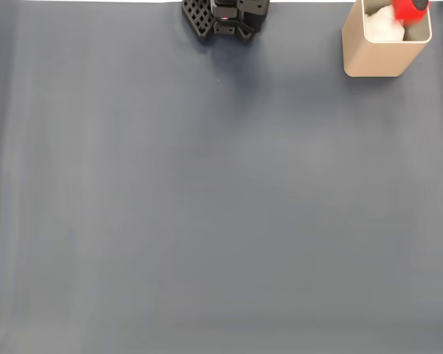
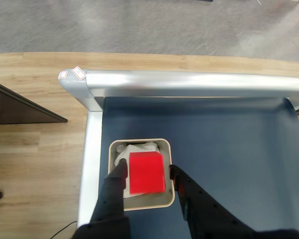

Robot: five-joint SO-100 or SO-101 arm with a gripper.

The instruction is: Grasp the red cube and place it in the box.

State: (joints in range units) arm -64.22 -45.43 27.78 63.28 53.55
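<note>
**Red cube just let go over the open box**

Fixed view: The box [image 1: 384,51] stands upright at the top right corner of the dark blue table mat [image 1: 207,206], its open mouth facing up and its white inside visible. At its far right rim a patch of red [image 1: 411,9] shows, partly cut off by the picture's top edge; it cannot be made out as a cube from here. The arm's black base [image 1: 225,18] sits at the top centre, well apart from the box.

Wrist view: Looking straight down, the gripper [image 2: 147,172] has its two black fingers [image 2: 115,186] open around the red cube [image 2: 147,173], one on each side. The cube's top face is turned up to the camera, its edges nearly square with the box [image 2: 167,201] walls; as a cube it has no long axis to speak of. It is over the box mouth, toward the near wall, with white crumpled material [image 2: 139,148] visible inside beyond it. Whether the cube touches anything in the box cannot be told. This view also shows the table's metal rim [image 2: 189,82] and a wooden floor [image 2: 35,124] past it.
</note>
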